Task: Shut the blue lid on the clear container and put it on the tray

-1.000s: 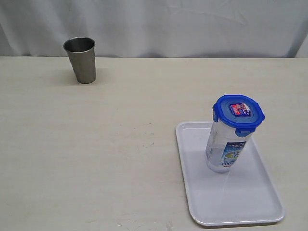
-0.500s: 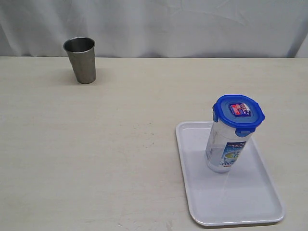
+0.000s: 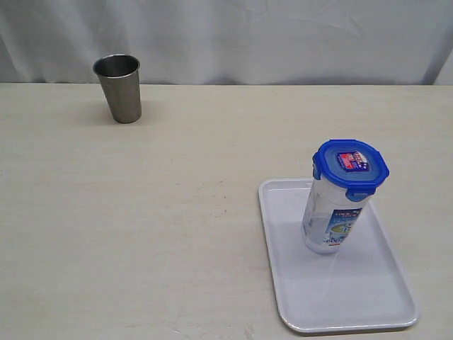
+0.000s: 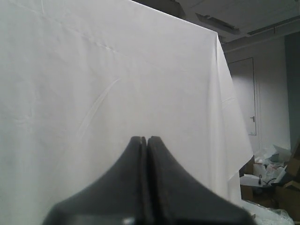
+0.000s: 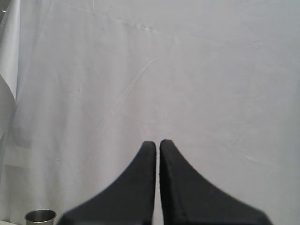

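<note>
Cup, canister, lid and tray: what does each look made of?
The cup looks like brushed steel: grey with a dull sheen. The canister seems clear plastic; the tray shows through its wall. Its lid looks like glossy blue plastic. The tray looks like smooth white plastic, though that is less certain.

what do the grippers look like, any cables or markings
The left gripper and right gripper each show two matte black fingers, broad at the base, curving in to narrow tips. No cables or markings visible; the arms themselves are out of view.

Left gripper (image 4: 144, 139), right gripper (image 5: 158, 143): jaws closed, pointing level.
</note>
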You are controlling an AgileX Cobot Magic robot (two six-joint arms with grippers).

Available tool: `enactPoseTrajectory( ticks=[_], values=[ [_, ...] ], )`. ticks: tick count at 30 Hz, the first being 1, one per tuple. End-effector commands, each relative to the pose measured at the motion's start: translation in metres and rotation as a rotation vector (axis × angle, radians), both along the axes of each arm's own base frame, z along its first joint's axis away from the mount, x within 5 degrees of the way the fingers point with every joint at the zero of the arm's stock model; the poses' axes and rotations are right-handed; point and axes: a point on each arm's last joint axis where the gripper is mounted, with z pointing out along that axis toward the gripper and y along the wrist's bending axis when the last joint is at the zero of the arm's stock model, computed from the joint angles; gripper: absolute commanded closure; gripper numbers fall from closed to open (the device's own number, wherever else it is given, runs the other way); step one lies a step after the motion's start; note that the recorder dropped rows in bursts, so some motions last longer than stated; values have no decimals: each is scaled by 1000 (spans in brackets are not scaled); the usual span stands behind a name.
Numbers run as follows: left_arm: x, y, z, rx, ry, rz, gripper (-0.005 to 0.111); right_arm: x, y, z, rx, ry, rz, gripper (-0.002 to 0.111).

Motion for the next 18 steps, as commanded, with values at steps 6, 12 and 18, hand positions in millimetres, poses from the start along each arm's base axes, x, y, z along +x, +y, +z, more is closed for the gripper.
enactPoseTrajectory(
  ticks=[6,12,18],
  values=[
    [2,6,-14,-122,-18,16,107,-1,-1,0,-1,-8,-8,104],
    [-1,13,-41,-77,-3,123,107,-1,-1,0,-1,-8,-8,104],
    [-5,17,-69,-10,4,247,107,-1,-1,0,-1,-8,-8,104]
  ],
)
